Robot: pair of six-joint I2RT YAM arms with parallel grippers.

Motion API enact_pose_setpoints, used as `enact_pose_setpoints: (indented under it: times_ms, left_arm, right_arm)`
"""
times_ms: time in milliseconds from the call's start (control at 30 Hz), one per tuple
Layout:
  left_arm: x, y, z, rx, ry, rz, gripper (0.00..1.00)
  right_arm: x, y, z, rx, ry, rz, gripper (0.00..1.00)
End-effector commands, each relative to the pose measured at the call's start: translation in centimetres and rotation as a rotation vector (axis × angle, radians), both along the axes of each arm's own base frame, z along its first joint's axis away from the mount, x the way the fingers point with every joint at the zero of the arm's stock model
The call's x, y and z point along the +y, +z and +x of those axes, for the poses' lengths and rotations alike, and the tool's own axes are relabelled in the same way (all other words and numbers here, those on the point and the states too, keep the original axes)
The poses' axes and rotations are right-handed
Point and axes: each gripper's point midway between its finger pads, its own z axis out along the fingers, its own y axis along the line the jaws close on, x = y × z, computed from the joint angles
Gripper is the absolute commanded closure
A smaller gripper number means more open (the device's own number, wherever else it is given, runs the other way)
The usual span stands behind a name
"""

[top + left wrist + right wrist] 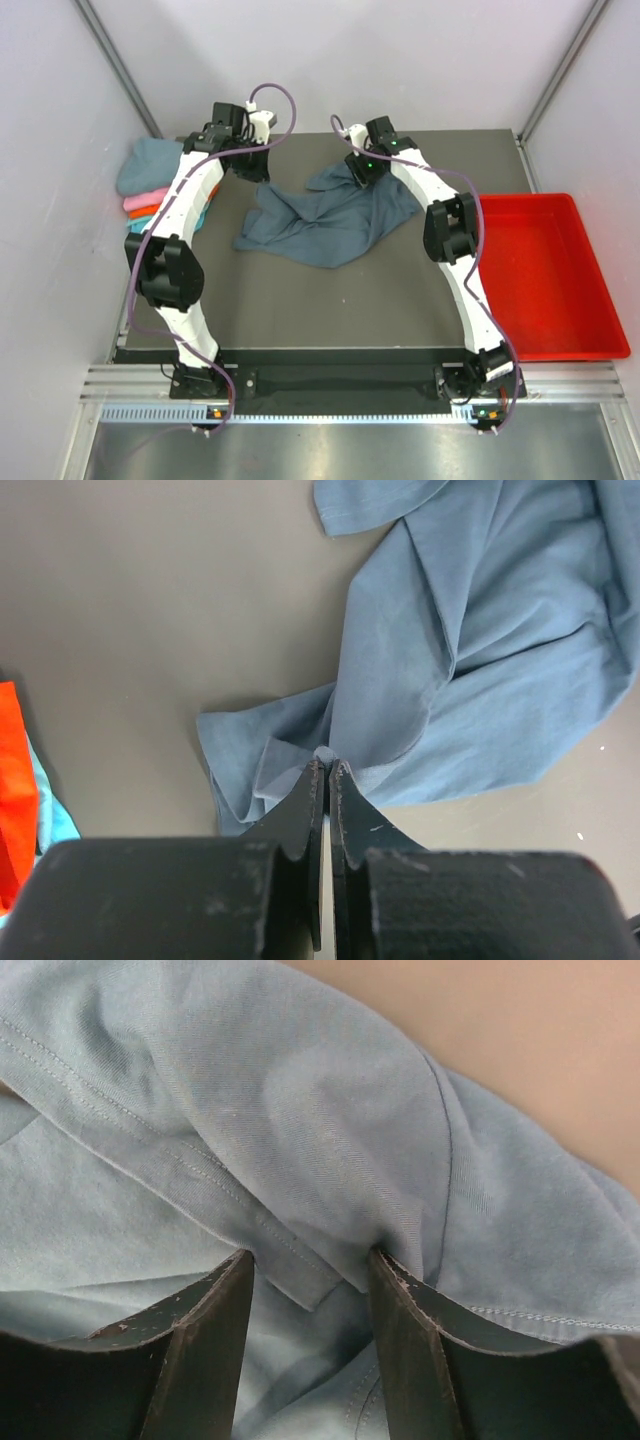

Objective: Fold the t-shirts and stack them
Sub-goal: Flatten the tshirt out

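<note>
- Lying crumpled at mid-table, the slate t-shirt (325, 225) runs its long axis across the table (350, 310), from one arm to the other; the folded t-shirts (150, 185) sit stacked at the far left.
- Left gripper (326, 765): jaws closed, apparently pinching the shirt's left corner, where the creases converge.
- Right gripper (310, 1260): jaws apart, straddling a hem fold at the shirt's right end; cloth lies between them, unclamped.
- Judgement: each arm stands at its own end; the right jaws likely need to close before spreading.
</note>
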Motion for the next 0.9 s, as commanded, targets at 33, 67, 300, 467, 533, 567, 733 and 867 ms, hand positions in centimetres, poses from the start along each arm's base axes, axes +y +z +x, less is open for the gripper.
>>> enact_pose_setpoints:
  times_ms: [33, 67, 300, 467, 533, 567, 733, 867]
  left_arm:
    - [0.1, 1.9, 1.6, -0.077, -0.001, 0.009, 1.0]
    - [0.0, 1.8, 1.7, -0.077, -0.002, 0.009, 1.0]
    - [-0.6, 1.3, 2.3, -0.066, -0.01, 0.002, 1.0]
    - [-1.0, 1.1, 2.5, -0.061, -0.017, -0.011, 1.0]
    - [-1.1, 1.0, 2.6, -0.06, -0.018, -0.014, 1.0]
    - [-1.2, 1.0, 2.6, -0.059, -0.017, -0.015, 1.0]
    - [-1.2, 1.3, 2.8, -0.066, -0.018, -0.017, 1.0]
    - [-1.2, 1.3, 2.9, -0.069, -0.017, -0.014, 1.0]
  right_arm:
    - [0.2, 3.1, 1.8, -0.097, 0.002, 0.026, 0.51]
    - [0.2, 3.6, 1.6, -0.099, 0.002, 0.032, 0.52]
    - [0.2, 3.9, 0.1, -0.071, 0.012, 0.031, 0.56]
    - [1.3, 6.5, -0.7, -0.109, 0.044, 0.06, 0.59]
    - [1.8, 6.8, -1.0, -0.111, 0.054, 0.064, 0.6]
    - [1.8, 6.8, -1.0, -0.109, 0.053, 0.064, 0.61]
    - [2.1, 5.3, -1.3, -0.077, 0.056, 0.054, 0.62]
    - [2.2, 4.3, -1.3, -0.06, 0.054, 0.046, 0.63]
